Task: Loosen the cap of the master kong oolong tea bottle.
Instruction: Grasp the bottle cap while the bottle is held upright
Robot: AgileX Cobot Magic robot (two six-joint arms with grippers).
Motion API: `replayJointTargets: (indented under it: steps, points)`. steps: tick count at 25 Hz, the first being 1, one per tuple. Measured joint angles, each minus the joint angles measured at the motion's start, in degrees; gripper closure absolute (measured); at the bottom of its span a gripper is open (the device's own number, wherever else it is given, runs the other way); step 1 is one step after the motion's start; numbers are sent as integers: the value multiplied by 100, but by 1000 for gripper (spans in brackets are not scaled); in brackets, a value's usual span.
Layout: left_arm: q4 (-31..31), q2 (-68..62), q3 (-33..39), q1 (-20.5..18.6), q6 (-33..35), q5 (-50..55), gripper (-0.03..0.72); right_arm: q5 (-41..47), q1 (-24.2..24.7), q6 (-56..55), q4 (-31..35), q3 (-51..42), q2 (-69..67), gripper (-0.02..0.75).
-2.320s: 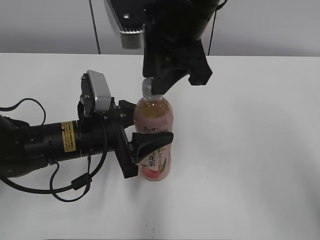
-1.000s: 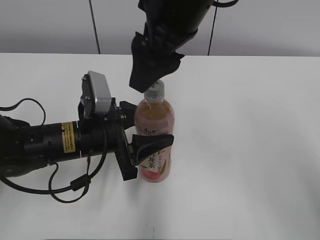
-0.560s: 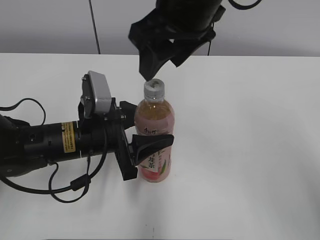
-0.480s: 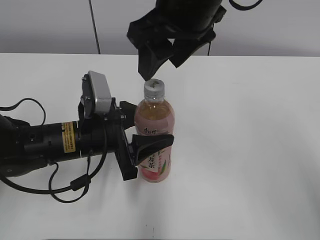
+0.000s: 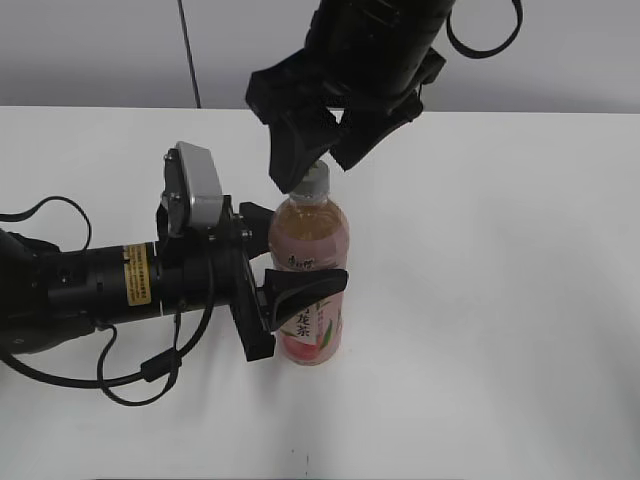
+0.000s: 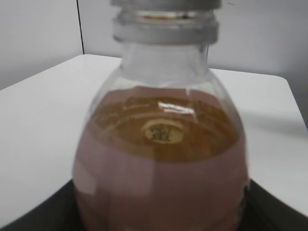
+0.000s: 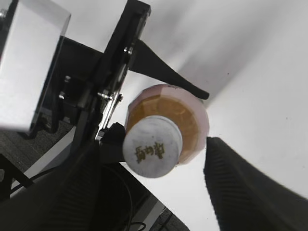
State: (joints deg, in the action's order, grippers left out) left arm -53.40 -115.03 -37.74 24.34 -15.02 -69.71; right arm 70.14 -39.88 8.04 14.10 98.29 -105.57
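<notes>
1. The master kong oolong tea bottle (image 5: pixel 308 275) stands upright on the white table (image 5: pixel 500 300), left of the middle and toward the near side.
2. My left gripper (image 5: pixel 285 285) reaches in from the left, lying low along the table, with its fingers clamped on the labelled body of the bottle, one on the far side and one on the near side.
3. In my left wrist view the bottle's shoulder (image 6: pixel 161 159) fills the picture, with the pinkish-amber tea up to just under the clear neck.
4. My right gripper (image 5: pixel 318 150) hangs from above over the bottle's top, its jaws spread wide.
5. In my right wrist view the cap (image 7: pixel 152 146) sits between my two ribbed pads (image 7: pixel 240 185), apart from both; dark characters show on its white top.
6. In the exterior view my right fingers hide part of the cap (image 5: pixel 314 181).
</notes>
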Motion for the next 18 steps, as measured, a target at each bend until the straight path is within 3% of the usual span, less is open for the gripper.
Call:
replayJointTargets:
  steps: [5,14,18]
  points:
    - [0,0,0,0,0,0,255,0,0,107,205,0,0,292]
    - [-5,0,0,0,0,0,255,-6,0,204,209,-4,-178,325]
    - [-12,0,0,0,0,0,255,-6,0,512,105,-4,-179,454]
